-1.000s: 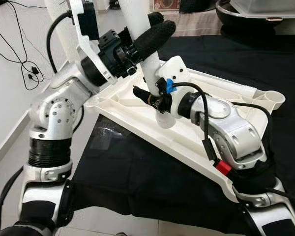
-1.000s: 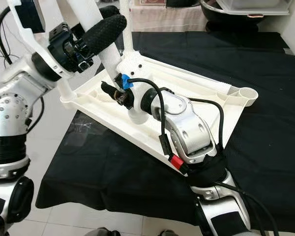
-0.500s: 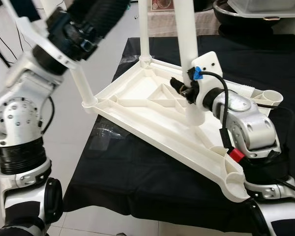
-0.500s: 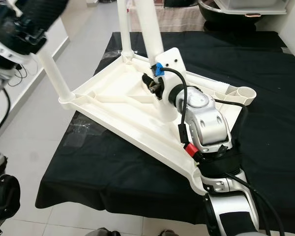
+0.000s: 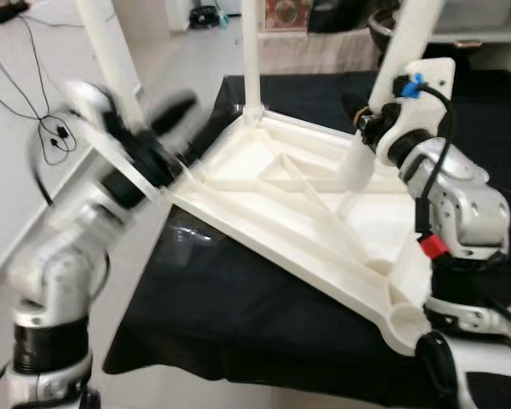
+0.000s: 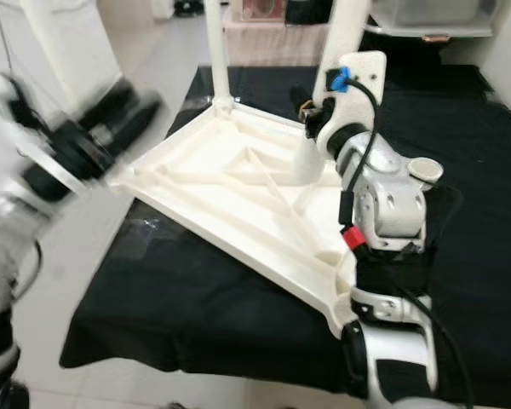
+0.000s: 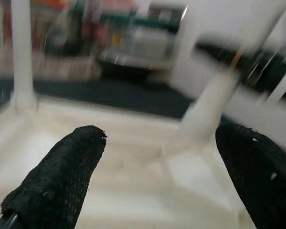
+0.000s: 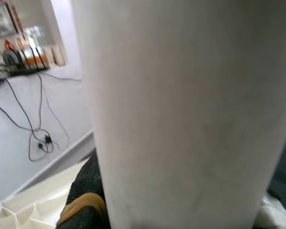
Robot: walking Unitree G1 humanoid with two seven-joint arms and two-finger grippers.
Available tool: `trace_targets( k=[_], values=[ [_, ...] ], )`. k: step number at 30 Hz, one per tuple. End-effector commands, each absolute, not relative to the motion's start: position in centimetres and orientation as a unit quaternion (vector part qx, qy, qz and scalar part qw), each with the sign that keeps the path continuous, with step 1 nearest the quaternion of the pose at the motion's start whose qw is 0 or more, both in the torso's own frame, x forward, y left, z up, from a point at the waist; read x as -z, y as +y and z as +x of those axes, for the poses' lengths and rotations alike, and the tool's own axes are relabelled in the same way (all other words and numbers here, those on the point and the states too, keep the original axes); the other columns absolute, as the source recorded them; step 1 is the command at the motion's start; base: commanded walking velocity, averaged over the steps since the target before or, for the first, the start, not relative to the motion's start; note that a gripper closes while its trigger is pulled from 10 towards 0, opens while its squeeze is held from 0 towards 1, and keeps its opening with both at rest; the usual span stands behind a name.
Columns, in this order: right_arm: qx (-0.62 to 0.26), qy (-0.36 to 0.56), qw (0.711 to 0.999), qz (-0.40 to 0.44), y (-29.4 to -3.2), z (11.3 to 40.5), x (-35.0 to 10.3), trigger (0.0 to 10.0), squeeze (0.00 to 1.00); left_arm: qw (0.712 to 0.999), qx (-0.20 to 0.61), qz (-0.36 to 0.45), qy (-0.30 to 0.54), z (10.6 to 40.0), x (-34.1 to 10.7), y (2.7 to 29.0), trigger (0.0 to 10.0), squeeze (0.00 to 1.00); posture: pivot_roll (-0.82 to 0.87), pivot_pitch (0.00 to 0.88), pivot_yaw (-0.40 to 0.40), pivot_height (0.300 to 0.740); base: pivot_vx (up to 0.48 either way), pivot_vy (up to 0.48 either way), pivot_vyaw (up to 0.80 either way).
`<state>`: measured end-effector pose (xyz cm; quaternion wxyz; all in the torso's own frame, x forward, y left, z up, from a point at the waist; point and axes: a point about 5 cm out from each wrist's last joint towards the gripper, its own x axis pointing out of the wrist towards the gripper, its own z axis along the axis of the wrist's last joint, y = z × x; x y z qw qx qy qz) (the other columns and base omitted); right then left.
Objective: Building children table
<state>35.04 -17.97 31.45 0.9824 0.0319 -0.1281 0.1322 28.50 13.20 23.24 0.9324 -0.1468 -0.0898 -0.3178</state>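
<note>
Where black cloth (image 5: 238, 315) drapes, white tabletop (image 5: 298, 213) inverted, pale floor (image 5: 34, 111), wall cables (image 5: 47, 128).

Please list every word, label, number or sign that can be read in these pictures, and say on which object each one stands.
No text can be read.
Framed picture behind the table: too small and blurred to read.
White tabletop and its white leg: plain, no print.
Right end effector, around that leg: a blue tag with no writing.
Left end effector: no markings.
</note>
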Motion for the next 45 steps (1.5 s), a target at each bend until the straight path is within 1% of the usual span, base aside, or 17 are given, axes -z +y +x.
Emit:
trace_targets(
  k=[1, 2, 5, 7, 10, 13, 24, 45],
  values=[
    [-0.170, -0.156, 0.972, 0.035, -17.2, 34.3, -31.9, 10.0, 0.00, 0.951, 0.280, -0.130, -0.031, 28.4, -20.2, 12.5, 10.0, 0.00, -0.06, 0.099, 0.047, 0.740, 0.000, 0.000, 0.00],
    [-0.170, -0.156, 0.972, 0.035, -17.2, 34.3, -31.9, 10.0, 0.00, 0.951, 0.280, -0.130, -0.031, 28.4, -20.2, 12.5, 10.0, 0.00, -0.06, 0.099, 0.047, 0.740, 0.000, 0.000, 0.00],
    [-0.198, -0.152, 0.968, 0.013, -15.6, 33.8, -30.7, 10.0, 0.00, 0.964, 0.239, -0.118, 0.007, 27.8, -17.0, 12.2, 10.0, 0.00, -0.06, 0.098, 0.047, 0.740, 0.000, 0.000, 0.00],
    [-0.204, -0.151, 0.967, 0.008, -15.2, 33.7, -30.3, 10.0, 0.00, 0.967, 0.227, -0.116, 0.010, 27.7, -16.6, 12.2, 10.0, 0.00, -0.06, 0.098, 0.047, 0.740, 0.000, 0.000, 0.00],
    [-0.204, -0.151, 0.967, 0.008, -15.2, 33.7, -30.3, 10.0, 0.00, 0.967, 0.227, -0.116, 0.010, 27.7, -16.6, 12.2, 10.0, 0.00, -0.06, 0.098, 0.047, 0.740, 0.000, 0.000, 0.00],
    [-0.224, -0.143, 0.964, 0.005, -13.8, 33.4, -29.3, 10.0, 0.00, 0.975, 0.197, -0.105, 0.002, 27.7, -16.5, 12.2, 10.0, 0.00, -0.05, 0.096, 0.047, 0.740, 0.000, 0.000, 0.00],
    [-0.229, -0.140, 0.963, -0.004, -13.5, 33.1, -28.8, 10.0, 0.00, 0.978, 0.183, -0.093, -0.023, 28.0, -17.3, 12.1, 10.0, 0.00, -0.05, 0.092, 0.052, 0.740, 0.000, 0.000, 0.00],
    [-0.234, -0.142, 0.962, -0.009, -13.0, 32.8, -28.6, 10.0, 0.00, 0.979, 0.179, -0.094, -0.036, 28.2, -17.7, 11.9, 10.0, 0.00, -0.05, 0.085, 0.053, 0.740, 0.000, 0.000, 0.00]
  ],
)
